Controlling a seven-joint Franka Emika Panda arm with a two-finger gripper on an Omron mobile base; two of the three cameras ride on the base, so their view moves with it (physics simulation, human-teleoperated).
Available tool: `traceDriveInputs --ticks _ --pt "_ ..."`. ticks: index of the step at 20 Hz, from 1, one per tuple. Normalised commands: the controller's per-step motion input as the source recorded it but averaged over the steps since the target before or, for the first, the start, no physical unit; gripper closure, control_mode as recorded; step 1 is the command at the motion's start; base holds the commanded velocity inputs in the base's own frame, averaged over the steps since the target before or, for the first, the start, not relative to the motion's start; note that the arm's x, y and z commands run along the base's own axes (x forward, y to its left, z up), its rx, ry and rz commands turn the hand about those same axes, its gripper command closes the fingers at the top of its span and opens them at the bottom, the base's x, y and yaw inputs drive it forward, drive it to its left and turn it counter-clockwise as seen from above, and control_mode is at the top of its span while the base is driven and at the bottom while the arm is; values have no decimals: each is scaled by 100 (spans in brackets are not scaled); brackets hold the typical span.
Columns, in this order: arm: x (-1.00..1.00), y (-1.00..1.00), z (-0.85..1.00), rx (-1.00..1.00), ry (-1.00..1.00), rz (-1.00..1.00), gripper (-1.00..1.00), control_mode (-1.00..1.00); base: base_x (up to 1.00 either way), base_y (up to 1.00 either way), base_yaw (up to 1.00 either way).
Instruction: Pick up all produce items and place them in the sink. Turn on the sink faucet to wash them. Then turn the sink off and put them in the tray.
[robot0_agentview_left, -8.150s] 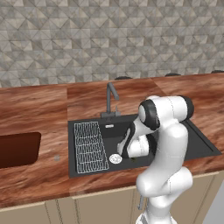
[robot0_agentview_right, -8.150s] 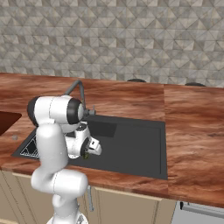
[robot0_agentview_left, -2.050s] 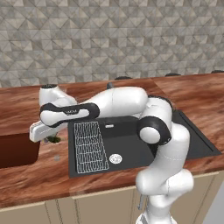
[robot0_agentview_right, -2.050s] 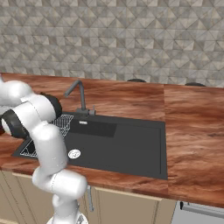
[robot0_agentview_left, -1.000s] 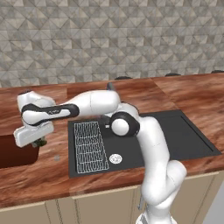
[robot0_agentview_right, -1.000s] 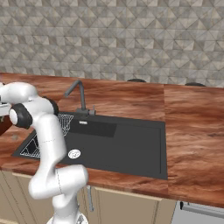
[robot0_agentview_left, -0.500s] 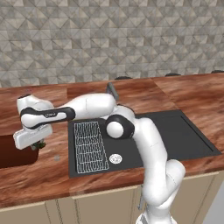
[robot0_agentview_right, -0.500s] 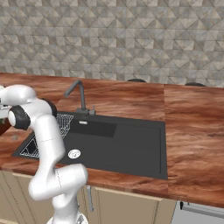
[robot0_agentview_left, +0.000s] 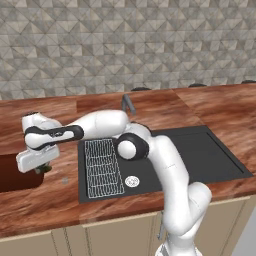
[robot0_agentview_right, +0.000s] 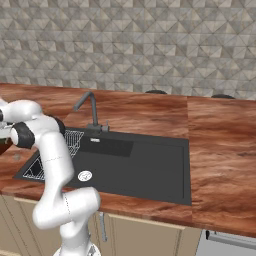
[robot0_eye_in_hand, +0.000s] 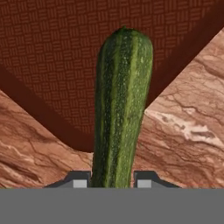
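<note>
A grey tiled wall backs a reddish wood countertop (robot0_agentview_left: 210, 107) in which the black sink (robot0_agentview_left: 200, 150) is set. In the left base view the arm stretches far out to its left, and the gripper (robot0_agentview_left: 41, 169) hangs at the near right corner of the dark brown tray (robot0_agentview_left: 12, 172); a dark green bit of the cucumber (robot0_agentview_left: 44, 169) peeps out beneath it. The white wire rack (robot0_agentview_left: 102, 167) and the faucet (robot0_agentview_left: 128, 103) lie well off to the gripper's right.

In the right base view the arm bends away toward the left edge, with the faucet (robot0_agentview_right: 89, 111) and sink (robot0_agentview_right: 145, 170) well to the right of it.

In the hand view the cucumber (robot0_eye_in_hand: 122, 109) is pinched between the two dark fingertips (robot0_eye_in_hand: 79, 180), which press on its near end. Its long axis runs straight ahead of the gripper, in line with the fingers, and its rounded far tip points out over the tray's (robot0_eye_in_hand: 57, 57) textured floor. The tray's corner sits directly beyond the fingertips, with bare countertop (robot0_eye_in_hand: 183, 131) to either side. Judging by this, the far half of the cucumber is already above the tray while the gripped end hangs about over its rim, so a short advance forward before letting go looks wise.
</note>
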Motion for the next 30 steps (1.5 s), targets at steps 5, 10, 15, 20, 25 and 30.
traceDriveInputs --ticks 5,10,15,20,25,30 --pt "20 17 -13 0 3 0 100 -100 0 0 0" --pt "20 25 -3 0 5 -1 100 -100 0 0 0" --pt "20 27 -4 0 7 -3 100 -100 0 0 0" --pt "16 26 -12 0 8 -3 100 -100 0 0 0" --pt "14 27 -16 -5 9 -3 100 -100 0 0 0" --pt "12 16 -24 -11 10 -2 100 -100 0 0 0"
